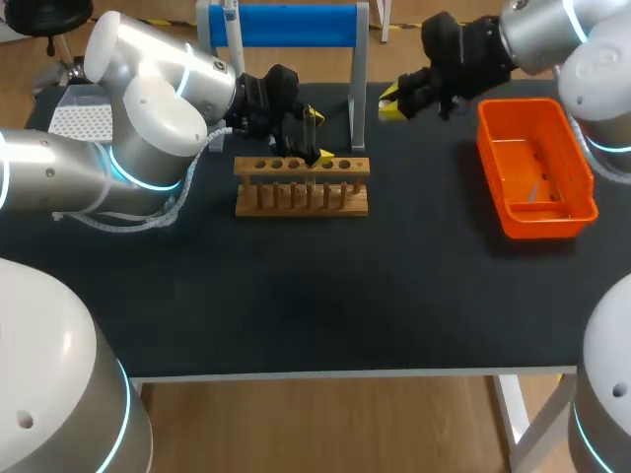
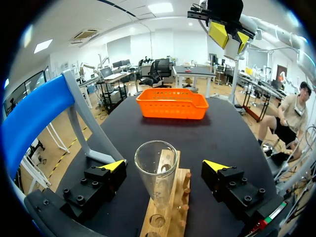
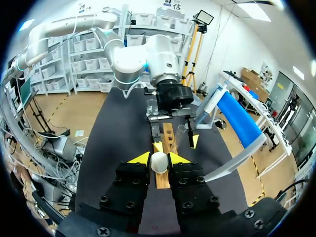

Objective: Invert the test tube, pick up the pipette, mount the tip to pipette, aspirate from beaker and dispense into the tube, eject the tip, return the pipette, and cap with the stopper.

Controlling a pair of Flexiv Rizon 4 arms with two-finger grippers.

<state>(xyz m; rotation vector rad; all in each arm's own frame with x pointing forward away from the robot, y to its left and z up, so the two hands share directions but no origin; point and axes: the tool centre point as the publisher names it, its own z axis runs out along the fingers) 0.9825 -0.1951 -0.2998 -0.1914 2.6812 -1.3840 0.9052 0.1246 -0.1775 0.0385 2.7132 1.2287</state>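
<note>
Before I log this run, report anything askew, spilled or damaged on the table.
Nothing stands out. The clear glass test tube stands mouth-up in the wooden rack inside the open left pincer; the right pincer grips a small white stopper.

The test tube (image 2: 157, 174) is clear glass, uncapped, and stands upright with its open mouth up in a hole of the wooden rack (image 1: 301, 185), near the rack's middle. The stopper (image 3: 159, 163), small, white and rounded, is pinched between the yellow tips of the right gripper (image 3: 159, 159), off the table, beyond the rack's right rear corner.
</note>
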